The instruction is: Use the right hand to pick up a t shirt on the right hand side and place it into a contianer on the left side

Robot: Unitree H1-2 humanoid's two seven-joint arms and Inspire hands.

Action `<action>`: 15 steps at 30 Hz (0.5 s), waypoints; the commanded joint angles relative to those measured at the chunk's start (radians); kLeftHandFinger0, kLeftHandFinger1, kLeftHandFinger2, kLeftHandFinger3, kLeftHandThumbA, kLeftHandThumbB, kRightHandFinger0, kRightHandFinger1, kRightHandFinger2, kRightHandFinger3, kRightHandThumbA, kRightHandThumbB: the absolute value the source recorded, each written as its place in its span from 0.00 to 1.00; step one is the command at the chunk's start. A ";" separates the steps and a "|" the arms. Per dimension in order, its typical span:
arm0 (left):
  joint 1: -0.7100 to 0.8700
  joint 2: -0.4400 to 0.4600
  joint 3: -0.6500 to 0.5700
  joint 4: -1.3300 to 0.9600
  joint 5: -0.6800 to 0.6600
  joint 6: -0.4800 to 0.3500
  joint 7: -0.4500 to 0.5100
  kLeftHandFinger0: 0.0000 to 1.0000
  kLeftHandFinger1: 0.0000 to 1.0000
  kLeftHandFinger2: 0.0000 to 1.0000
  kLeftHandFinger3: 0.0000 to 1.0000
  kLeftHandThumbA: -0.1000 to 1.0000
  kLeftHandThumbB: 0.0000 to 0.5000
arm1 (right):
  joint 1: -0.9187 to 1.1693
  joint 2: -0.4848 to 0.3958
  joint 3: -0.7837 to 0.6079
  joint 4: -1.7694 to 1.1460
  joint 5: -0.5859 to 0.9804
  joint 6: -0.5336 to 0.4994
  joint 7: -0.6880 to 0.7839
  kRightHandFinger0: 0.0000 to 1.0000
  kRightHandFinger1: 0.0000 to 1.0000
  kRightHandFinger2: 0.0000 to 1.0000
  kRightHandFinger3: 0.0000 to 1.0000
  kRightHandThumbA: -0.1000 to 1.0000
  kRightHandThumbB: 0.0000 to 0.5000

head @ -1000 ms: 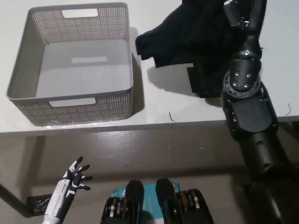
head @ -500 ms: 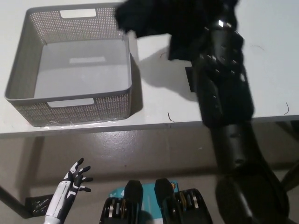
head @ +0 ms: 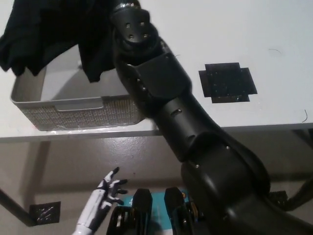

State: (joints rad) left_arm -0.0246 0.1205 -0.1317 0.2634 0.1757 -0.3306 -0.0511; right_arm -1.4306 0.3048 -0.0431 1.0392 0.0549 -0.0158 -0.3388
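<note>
A black t-shirt (head: 46, 34) hangs bunched in the air over the grey perforated basket (head: 73, 108) at the table's left, hiding most of the basket's inside. My black right arm (head: 164, 98) reaches diagonally from the lower right across the table to it. My right hand (head: 122, 7) is at the top edge, mostly buried in the cloth and shut on the shirt. My white left hand (head: 108, 188) rests low, below the table's front edge, with its fingers apart and nothing in it.
A black square patch (head: 227, 82) lies flat on the white table (head: 254, 39) to the right of my arm. The table's front edge (head: 244, 127) runs across the middle, with floor below. A small dark mat (head: 45, 211) lies on the floor at lower left.
My right arm has swung left with the t-shirt, from the table's right side to above the basket. The patch where the shirt lay is uncovered. The view has shifted slightly.
</note>
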 commanded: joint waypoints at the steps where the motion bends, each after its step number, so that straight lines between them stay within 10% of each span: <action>1: -0.027 -0.013 -0.029 -0.050 0.030 0.036 -0.017 0.60 0.70 0.82 1.00 0.97 0.44 | -0.126 -0.034 0.007 0.138 -0.028 -0.086 -0.036 0.00 0.00 0.10 0.07 0.27 0.17; 10: -0.023 -0.040 -0.072 -0.070 0.043 0.077 -0.035 0.67 0.73 0.86 1.00 0.99 0.44 | -0.132 -0.054 0.064 0.282 -0.080 -0.087 -0.040 0.00 0.00 0.17 0.02 0.24 0.08; 11: -0.022 -0.042 -0.077 -0.072 0.044 0.081 -0.036 0.68 0.74 0.87 1.00 0.99 0.42 | -0.126 -0.058 0.081 0.287 -0.094 -0.094 -0.035 0.20 0.24 0.39 0.21 0.21 0.07; 12: -0.020 -0.044 -0.080 -0.075 0.045 0.087 -0.036 0.68 0.74 0.87 1.00 0.99 0.42 | -0.122 -0.061 0.097 0.293 -0.106 -0.102 -0.027 0.23 0.28 0.40 0.22 0.19 0.07; 13: -0.019 -0.045 -0.081 -0.080 0.039 0.095 -0.038 0.67 0.73 0.86 1.00 0.97 0.42 | -0.117 -0.065 0.126 0.293 -0.125 -0.107 -0.003 0.40 0.34 0.59 0.68 0.17 0.21; 14: -0.018 -0.045 -0.083 -0.086 0.040 0.102 -0.039 0.67 0.73 0.86 1.00 0.97 0.41 | -0.123 -0.070 0.141 0.285 -0.120 -0.064 0.095 0.71 0.76 1.00 1.00 0.46 0.61; 15: -0.021 -0.043 -0.086 -0.084 0.037 0.100 -0.043 0.67 0.74 0.86 1.00 0.97 0.41 | -0.132 -0.076 0.148 0.286 -0.111 -0.010 0.171 1.00 1.00 1.00 1.00 0.72 0.80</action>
State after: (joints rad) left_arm -0.0402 0.0819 -0.2064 0.2230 0.2060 -0.2618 -0.0758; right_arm -1.4755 0.2467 0.0553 1.3425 -0.0065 -0.0349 -0.3383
